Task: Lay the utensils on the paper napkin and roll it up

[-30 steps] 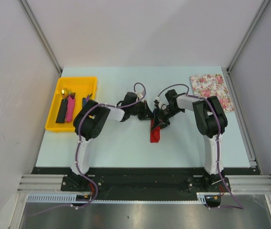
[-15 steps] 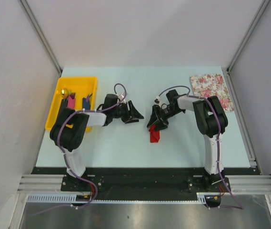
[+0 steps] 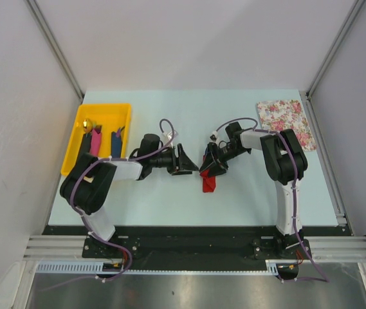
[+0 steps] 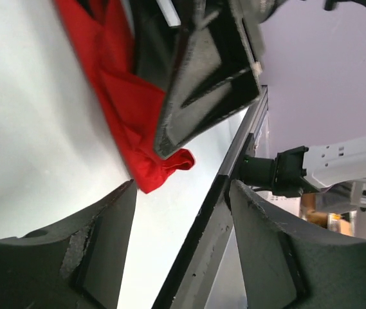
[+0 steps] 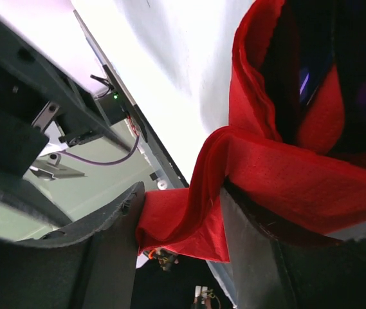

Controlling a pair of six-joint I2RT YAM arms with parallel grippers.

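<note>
The red paper napkin (image 3: pixel 209 183) lies rumpled and loosely rolled at mid-table. My right gripper (image 3: pixel 210 166) is at its far end, jaws open. In the right wrist view the napkin (image 5: pixel 260 174) drapes over one finger and sags across the gap of the right gripper (image 5: pixel 179 193). A dark, purple-glinting piece (image 5: pixel 305 84) shows deep in the fold. My left gripper (image 3: pixel 190 162) stands open just left of the napkin, apart from it. In the left wrist view the left gripper (image 4: pixel 183 190) holds nothing, with the napkin (image 4: pixel 121 96) ahead. Pink (image 3: pixel 96 140) and blue (image 3: pixel 116 137) utensils lie in the tray.
A yellow tray (image 3: pixel 109 107) stands at the far left, partly covered by my left arm. A white pink-flowered sheet (image 3: pixel 284 119) lies at the far right corner. The table's black front rail (image 4: pixel 202 244) runs along the near edge.
Both grippers have opened. My left arm swung left away from the napkin, then came back toward it. The right gripper stayed at the napkin's far end.
</note>
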